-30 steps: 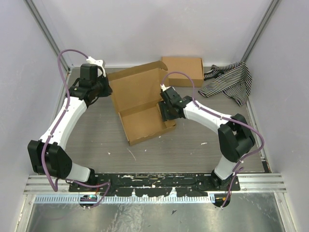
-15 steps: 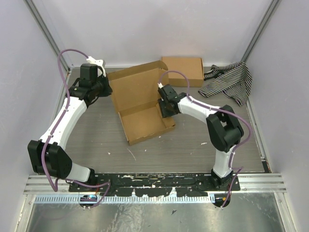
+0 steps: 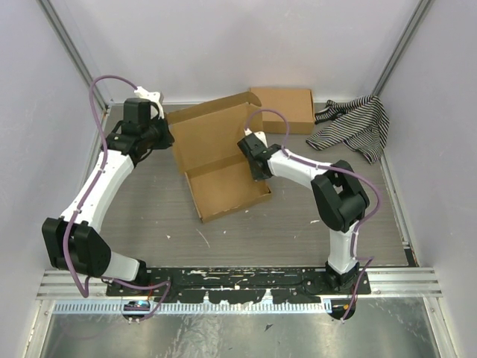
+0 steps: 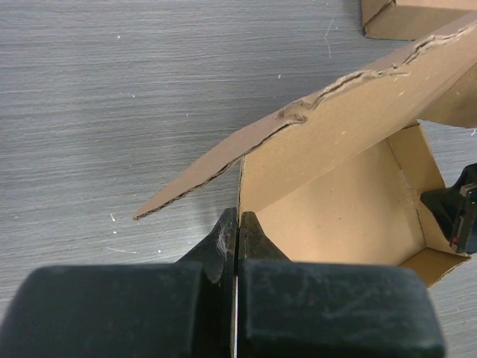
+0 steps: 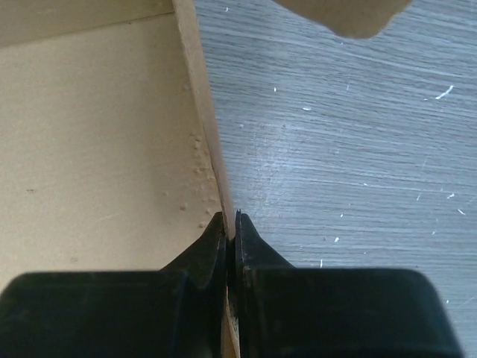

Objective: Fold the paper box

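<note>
You are working on a grey wood-grain table (image 3: 298,224). The paper box (image 3: 212,145) sits at its middle, a little toward the far side and turned at an angle. Its shallow tray faces up on the near side, and its lid stands open and tilted on the far side. In the left wrist view the lid's edge (image 4: 350,127) looks creased and ragged.

A striped cloth (image 3: 354,127) lies crumpled at the far right. A second flat cardboard box (image 3: 282,110) rests between the cloth and the lid's far corner. From the top view you cannot tell whether that corner touches it.

Your left gripper (image 3: 167,139) is at the box's left side. Its jaws are clenched on a thin upright cardboard edge, which shows between the fingertips (image 4: 223,231) in the wrist view. Your right gripper (image 3: 258,168) is at the tray's right side, with its jaws pinched on the tray wall (image 5: 205,119). Tray floor lies to one side of that wall and bare table to the other.
</note>
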Motion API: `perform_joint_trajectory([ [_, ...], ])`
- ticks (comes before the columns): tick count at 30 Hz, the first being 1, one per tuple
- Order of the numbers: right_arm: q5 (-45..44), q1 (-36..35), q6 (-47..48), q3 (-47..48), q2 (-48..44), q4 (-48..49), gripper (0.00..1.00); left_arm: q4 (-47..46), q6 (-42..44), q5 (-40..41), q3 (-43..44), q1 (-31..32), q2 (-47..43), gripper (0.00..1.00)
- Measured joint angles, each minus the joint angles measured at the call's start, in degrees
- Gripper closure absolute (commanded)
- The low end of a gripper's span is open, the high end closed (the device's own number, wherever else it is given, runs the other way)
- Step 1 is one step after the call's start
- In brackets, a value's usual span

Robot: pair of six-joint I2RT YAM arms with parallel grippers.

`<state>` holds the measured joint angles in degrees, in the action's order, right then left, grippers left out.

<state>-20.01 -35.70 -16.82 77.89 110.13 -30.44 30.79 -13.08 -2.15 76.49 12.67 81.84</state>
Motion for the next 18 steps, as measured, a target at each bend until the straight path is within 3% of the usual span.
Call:
perform_joint_trajectory([
  [10, -10.99, -4.04, -7.39, -0.15, 1.9, 0.2, 0.98, 0.2, 0.0, -1.14, 0.0, 0.13, -0.85, 1.0],
  [15, -11.17, -4.04, -8.2, -0.26, 1.9, 0.39, 0.73, 0.2, 0.02, -1.46, 0.0, 0.13, -0.85, 1.0],
  [18, -11.21, -3.74, -8.11, -0.26, 1.97, 0.66, 0.68, 0.22, 0.0, -1.46, 0.0, 0.13, -0.92, 1.0],
])
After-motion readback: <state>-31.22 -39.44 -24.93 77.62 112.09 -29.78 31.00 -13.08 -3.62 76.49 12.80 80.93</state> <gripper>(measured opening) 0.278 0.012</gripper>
